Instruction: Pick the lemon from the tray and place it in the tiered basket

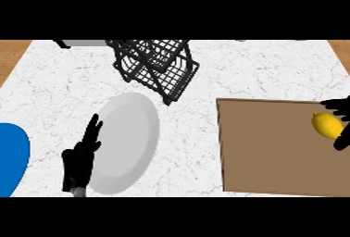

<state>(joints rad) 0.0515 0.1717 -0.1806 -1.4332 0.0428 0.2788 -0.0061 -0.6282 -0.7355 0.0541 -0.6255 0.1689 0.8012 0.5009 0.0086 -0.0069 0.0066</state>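
Where the view's right edge cuts it off, the right hand [340,107] is curled round the lemon [327,125], whose long axis runs up-down on the brown tray [273,152]. Left of the tray, the left hand [80,159] is held straight-fingered; beyond, the tiered basket [156,65] is seen.

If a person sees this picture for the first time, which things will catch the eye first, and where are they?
The yellow lemon at the right edge stands out, lying on the brown tray with the right hand curled round it. Next comes the black tiered basket at the top centre of the marbled counter. A grey plate lies left of centre, the open left hand beside it.
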